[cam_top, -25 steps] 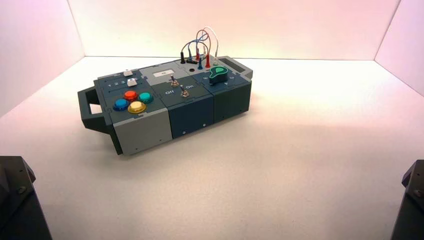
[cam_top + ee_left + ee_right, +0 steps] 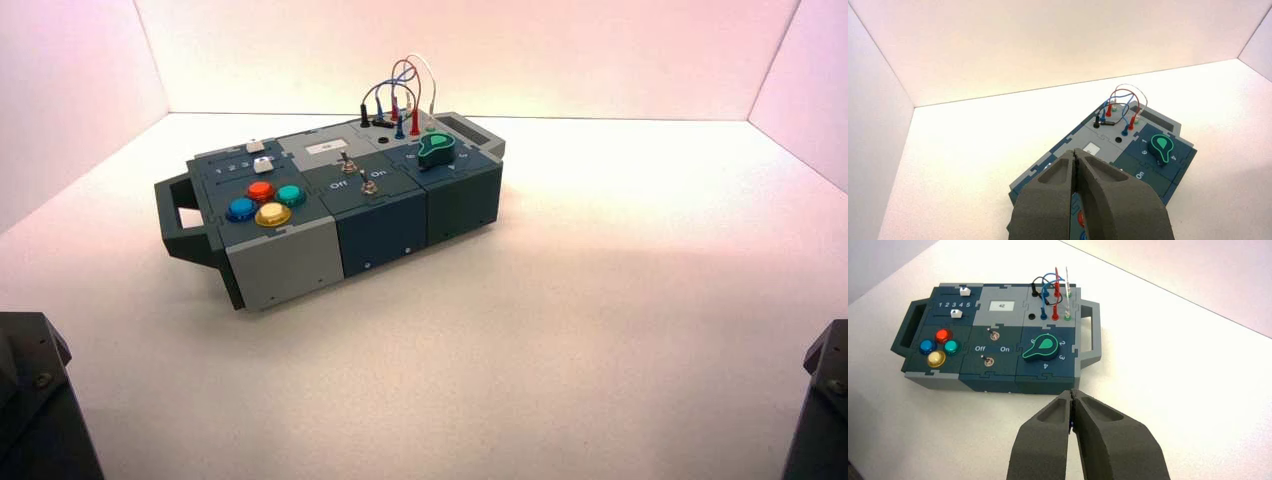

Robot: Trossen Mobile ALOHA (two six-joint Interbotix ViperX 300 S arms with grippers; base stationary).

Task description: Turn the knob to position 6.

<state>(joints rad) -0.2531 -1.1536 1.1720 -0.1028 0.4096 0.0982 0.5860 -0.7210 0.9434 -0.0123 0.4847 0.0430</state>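
Two closed claws (image 2: 1074, 152) (image 2: 1072, 392), parked, apart

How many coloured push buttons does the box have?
4, on the box's left part: red, blue, teal and yellow, in a diamond, yellow nearest the robot and red opposite it. None looks hidden in the right wrist view.

A pale, smooth table (image 2: 600, 330) carries the box (image 2: 385, 228); the box stands turned at an angle, toward the table's left and back.
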